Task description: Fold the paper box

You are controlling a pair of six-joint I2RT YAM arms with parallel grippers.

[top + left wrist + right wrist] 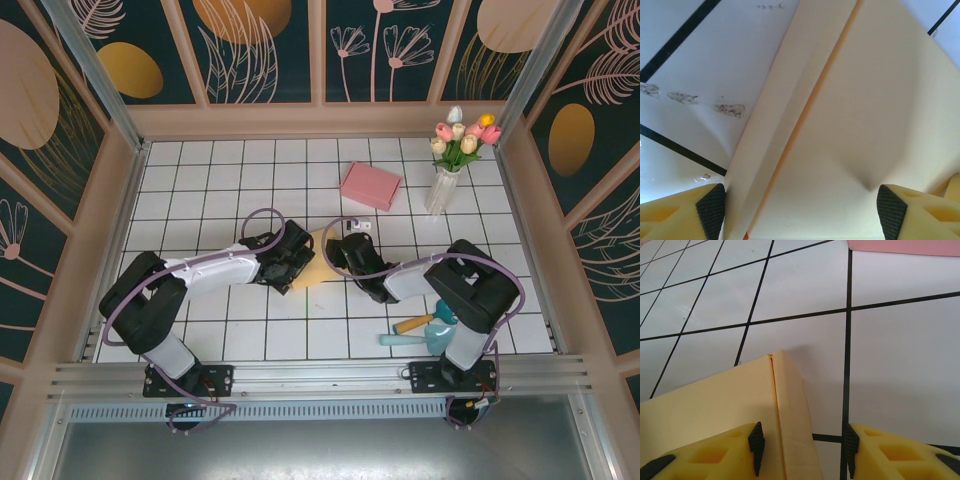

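The cream paper box (312,268) lies at table centre. The left gripper (801,215), at its 9 o'clock, is spread wide over a panel (865,125). The right gripper (804,447), at 3 o'clock, loosely straddles a flap (790,405) without pinching. Pinning the panel flat before creasing the flap would probably work best.

Left arm (210,268) and right arm (415,282): elbows folded back near the bases, forearms low, wrists converging at mid-table. Left gripper (801,212): jaws set wide apart. Right gripper (803,446): jaws parted, more narrowly, fingertips angled downward.
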